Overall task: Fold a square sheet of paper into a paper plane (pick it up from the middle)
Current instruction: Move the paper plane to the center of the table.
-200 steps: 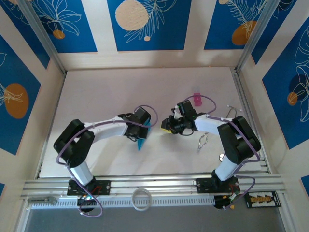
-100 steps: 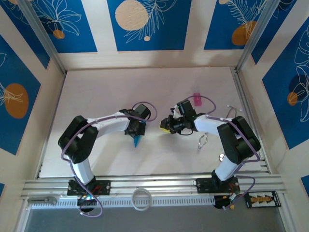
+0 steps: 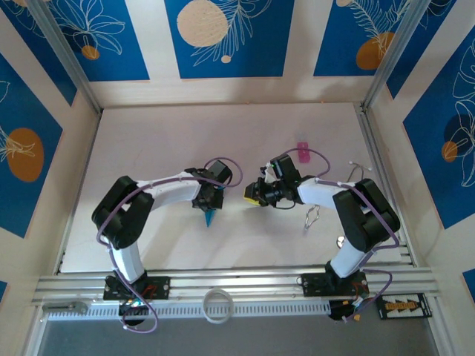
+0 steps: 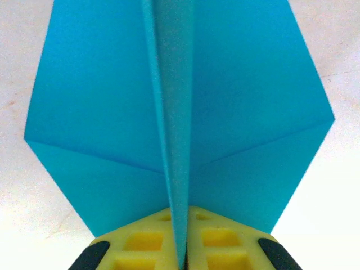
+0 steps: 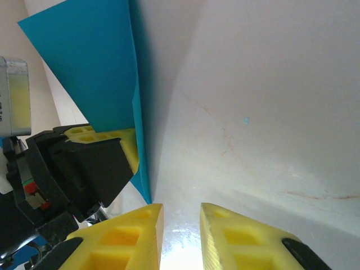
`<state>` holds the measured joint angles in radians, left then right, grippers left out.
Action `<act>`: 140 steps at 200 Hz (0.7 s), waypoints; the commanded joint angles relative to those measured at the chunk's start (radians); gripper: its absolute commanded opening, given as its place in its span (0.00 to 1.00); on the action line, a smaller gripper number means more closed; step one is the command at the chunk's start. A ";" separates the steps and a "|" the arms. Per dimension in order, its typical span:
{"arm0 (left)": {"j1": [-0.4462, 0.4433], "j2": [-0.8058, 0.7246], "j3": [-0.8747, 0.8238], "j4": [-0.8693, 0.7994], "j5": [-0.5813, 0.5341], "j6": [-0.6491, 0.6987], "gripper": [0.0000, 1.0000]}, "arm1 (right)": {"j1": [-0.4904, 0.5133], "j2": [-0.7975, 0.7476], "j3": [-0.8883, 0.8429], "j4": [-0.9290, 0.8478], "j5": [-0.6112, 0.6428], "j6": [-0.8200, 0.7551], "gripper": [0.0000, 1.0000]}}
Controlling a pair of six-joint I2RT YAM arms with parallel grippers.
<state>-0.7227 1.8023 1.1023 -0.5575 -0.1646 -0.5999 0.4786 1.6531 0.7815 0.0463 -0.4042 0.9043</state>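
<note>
L end effector (image 4: 181,218) clamped on paper plane (image 4: 247,101), R end effector (image 5: 181,212) ajar

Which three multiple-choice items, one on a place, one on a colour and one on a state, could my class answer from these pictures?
1. Where does the pink object lie?
A) between the fingers of the left gripper
B) on the table, farther back than the right gripper
C) on top of the folded paper

2. What colour is the folded paper?
A) cyan-blue
B) white
C) pink

3. How does the left gripper stand?
A) open and empty
B) shut on the pink object
C) shut on the folded paper

Key:
1 B, since the top view shows it on the bare table behind the right gripper.
2 A, since both wrist views show cyan-blue paper.
3 C, since the left wrist view shows it pinching the paper's centre fold.
</note>
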 commanded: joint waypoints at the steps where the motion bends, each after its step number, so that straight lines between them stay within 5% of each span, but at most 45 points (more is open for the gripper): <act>1: 0.008 0.020 0.007 -0.009 0.012 0.012 0.10 | 0.008 -0.018 -0.006 0.014 -0.040 0.010 0.25; 140: 0.007 0.109 0.022 -0.011 0.038 -0.034 0.28 | 0.001 -0.051 -0.023 -0.011 -0.028 -0.002 0.24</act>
<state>-0.7219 1.8351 1.1286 -0.5510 -0.1505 -0.6121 0.4805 1.6485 0.7750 0.0559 -0.4160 0.9035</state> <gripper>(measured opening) 0.264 0.244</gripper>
